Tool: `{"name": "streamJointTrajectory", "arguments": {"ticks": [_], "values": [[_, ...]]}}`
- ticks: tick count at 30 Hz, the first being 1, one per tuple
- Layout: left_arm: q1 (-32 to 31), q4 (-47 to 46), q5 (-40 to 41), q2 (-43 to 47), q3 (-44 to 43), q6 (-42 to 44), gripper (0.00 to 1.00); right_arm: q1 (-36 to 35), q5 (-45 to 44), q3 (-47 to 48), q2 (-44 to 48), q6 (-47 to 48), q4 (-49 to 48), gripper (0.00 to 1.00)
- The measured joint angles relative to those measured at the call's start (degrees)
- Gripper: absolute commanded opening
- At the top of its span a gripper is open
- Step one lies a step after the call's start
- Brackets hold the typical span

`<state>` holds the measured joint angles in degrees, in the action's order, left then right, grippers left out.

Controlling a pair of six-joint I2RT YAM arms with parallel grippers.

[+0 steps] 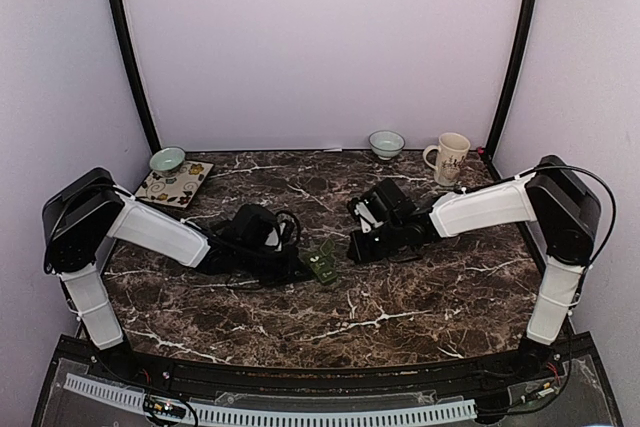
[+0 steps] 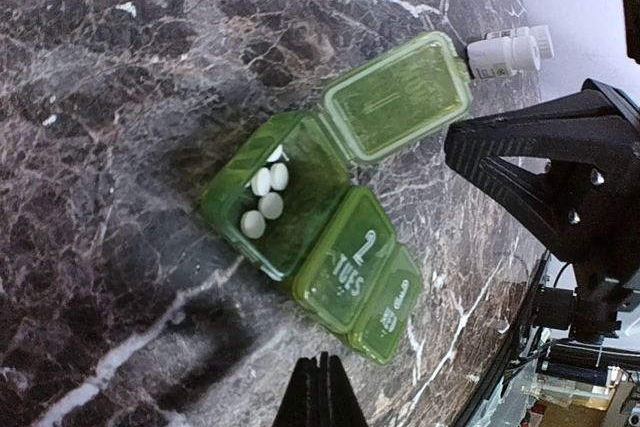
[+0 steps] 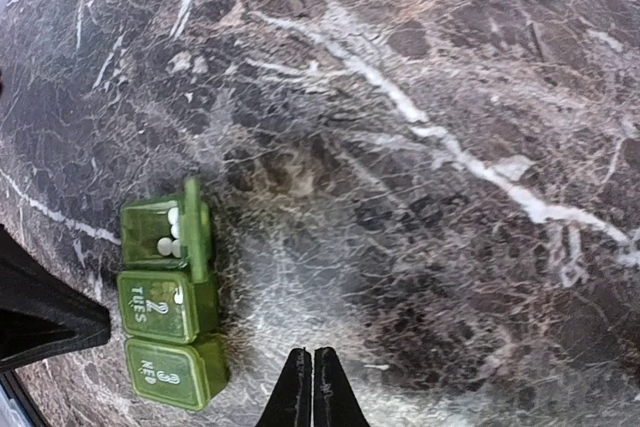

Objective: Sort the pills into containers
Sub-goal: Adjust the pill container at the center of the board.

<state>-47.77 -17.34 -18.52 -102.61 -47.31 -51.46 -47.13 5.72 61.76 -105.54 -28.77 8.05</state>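
- Down at the bottom centre of your left wrist view, the left pincer (image 2: 320, 395) has its two black fingers pressed together, with nothing between them.
- Just above those tips you see the green translucent plastic pill box (image 2: 310, 237), three compartments in a row, resting on the dark marble-patterned table (image 2: 120, 67).
- Its upper-left compartment is open, the lid flipped toward the upper right, and small round white pills (image 2: 262, 199) lie inside. The other two lids, marked "2 TUES" and "3 WED", are down.
- A small white plastic bottle (image 2: 508, 50) shows near the open lid's upper-right corner.
- Your right pincer (image 3: 308, 387), at the bottom centre of the right wrist view, is likewise closed on nothing. The box sits in that frame's lower left, apart from it.
- From above, along the table's back edge: a pale green bowl (image 1: 167, 159) and a patterned square tile (image 1: 174, 185) on the left, and a second pale bowl (image 1: 386, 143) and a cream mug (image 1: 447, 158) on the right.
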Motion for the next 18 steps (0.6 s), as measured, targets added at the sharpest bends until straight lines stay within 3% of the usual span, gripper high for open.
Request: {"name": "streamJointTrajectory", "arguments": {"ticks": [18], "values": [[0.44,2.82,0.83,-4.13,-4.02,0.90,0.00,-2.32,2.12,-0.17,-1.01,-1.55,-2.23,0.01]]}}
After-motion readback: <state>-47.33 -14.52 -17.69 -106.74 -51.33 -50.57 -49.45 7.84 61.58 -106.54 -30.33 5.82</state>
